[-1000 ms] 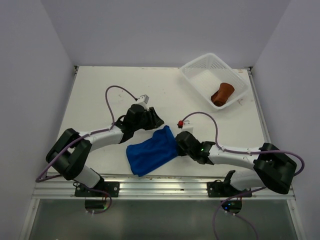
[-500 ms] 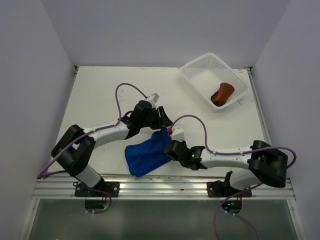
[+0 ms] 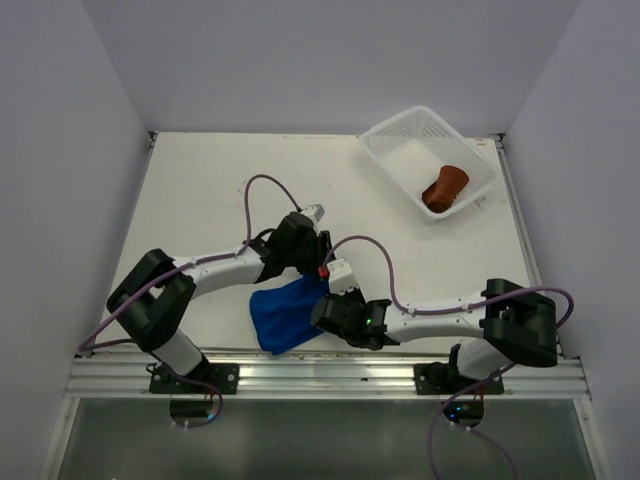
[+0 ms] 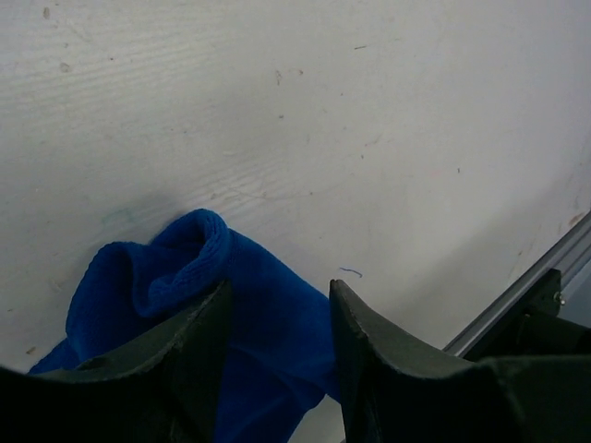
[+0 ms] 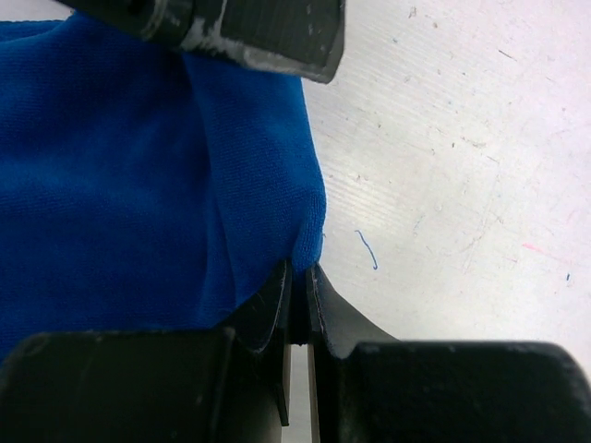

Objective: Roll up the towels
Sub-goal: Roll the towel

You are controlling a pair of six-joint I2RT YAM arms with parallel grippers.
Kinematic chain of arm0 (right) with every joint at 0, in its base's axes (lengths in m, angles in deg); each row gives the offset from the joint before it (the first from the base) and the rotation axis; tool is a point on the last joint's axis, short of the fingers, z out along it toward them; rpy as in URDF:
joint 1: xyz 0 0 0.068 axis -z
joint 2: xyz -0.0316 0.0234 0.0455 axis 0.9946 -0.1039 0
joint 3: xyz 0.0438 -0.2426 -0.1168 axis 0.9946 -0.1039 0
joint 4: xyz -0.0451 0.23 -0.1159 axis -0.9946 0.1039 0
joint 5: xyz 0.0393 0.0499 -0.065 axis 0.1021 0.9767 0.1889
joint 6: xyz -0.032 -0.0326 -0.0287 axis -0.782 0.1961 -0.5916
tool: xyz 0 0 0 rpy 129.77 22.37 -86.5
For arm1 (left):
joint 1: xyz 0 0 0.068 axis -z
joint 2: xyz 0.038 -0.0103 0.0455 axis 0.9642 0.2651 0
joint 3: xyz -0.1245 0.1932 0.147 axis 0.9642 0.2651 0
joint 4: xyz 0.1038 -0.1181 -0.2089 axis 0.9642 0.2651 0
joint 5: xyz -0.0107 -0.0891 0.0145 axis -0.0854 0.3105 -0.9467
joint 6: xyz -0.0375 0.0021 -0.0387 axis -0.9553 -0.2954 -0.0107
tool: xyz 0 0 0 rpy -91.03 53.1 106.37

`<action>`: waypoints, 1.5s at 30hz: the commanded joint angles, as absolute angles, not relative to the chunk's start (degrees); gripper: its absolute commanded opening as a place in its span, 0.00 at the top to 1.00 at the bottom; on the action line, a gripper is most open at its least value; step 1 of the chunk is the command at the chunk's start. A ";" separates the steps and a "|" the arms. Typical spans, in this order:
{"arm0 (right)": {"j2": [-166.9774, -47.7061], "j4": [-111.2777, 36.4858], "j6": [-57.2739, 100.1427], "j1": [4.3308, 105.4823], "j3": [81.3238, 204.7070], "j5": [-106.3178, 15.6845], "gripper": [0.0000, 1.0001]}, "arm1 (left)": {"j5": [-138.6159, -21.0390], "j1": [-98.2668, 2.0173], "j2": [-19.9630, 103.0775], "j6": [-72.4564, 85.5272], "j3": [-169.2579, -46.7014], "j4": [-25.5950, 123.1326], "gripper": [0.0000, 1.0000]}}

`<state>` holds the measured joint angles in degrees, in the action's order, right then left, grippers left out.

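White scuffed table (image 3: 200, 180): right tool (image 5: 300, 270) pinches blue towel (image 3: 280, 312), left tool (image 4: 279, 293) apart

Robot lab test cell, not a home or shop. White tabletop (image 3: 200, 190), scuffed and scratched up close, is boxed in by plain pale walls (image 3: 330, 60) on three sides. An aluminium rail (image 3: 330, 375) along the near edge carries two bolted arm bases (image 3: 190, 378). Purple cables (image 3: 265, 178) loop loose above.
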<state>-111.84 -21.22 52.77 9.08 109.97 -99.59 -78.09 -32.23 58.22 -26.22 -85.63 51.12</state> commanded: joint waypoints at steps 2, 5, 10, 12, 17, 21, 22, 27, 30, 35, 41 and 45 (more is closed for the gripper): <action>-112.92 -18.75 55.57 8.36 112.38 -104.81 1.00 | -84.47 -30.86 54.84 -22.58 -87.40 55.44 0.50; -113.53 -17.69 56.02 7.92 113.34 -105.60 1.00 | -86.67 -30.42 53.96 -21.70 -88.45 57.20 0.50; -116.08 -15.23 56.46 6.43 115.72 -107.62 1.00 | -87.21 -30.33 52.81 -20.91 -88.37 57.81 0.50; -117.05 -14.53 56.81 5.81 116.68 -108.67 1.00 | -87.30 -30.33 52.81 -20.47 -88.28 58.16 0.50; -118.11 -13.56 57.25 4.49 117.65 -109.73 1.00 | -87.47 -30.33 54.12 -19.50 -88.46 59.04 0.50; -118.46 -12.85 57.69 4.14 118.36 -110.26 1.00 | -87.91 -29.98 55.62 -18.80 -88.55 59.93 0.51; -118.63 -12.68 57.60 3.97 118.36 -110.35 1.00 | -87.83 -29.71 55.88 -18.80 -88.28 59.75 0.51; -119.77 -12.24 57.34 3.44 119.50 -110.88 1.00 | -87.83 -29.62 57.38 -18.97 -87.58 57.64 0.54; -121.18 -9.97 57.42 2.56 121.25 -111.93 1.00 | -87.91 -29.62 58.52 -18.89 -87.67 57.20 0.60; -124.25 -4.69 59.26 0.98 124.77 -114.56 1.00 | -90.37 -29.54 60.19 -18.27 -87.40 56.76 0.70; -127.68 -1.17 58.66 -0.52 127.93 -116.50 1.00 | -91.42 -29.54 60.20 -19.24 -85.30 52.91 0.95; -129.79 2.08 57.78 -1.04 130.22 -117.64 1.00 | -90.56 -30.06 57.92 -21.17 -80.22 43.95 1.00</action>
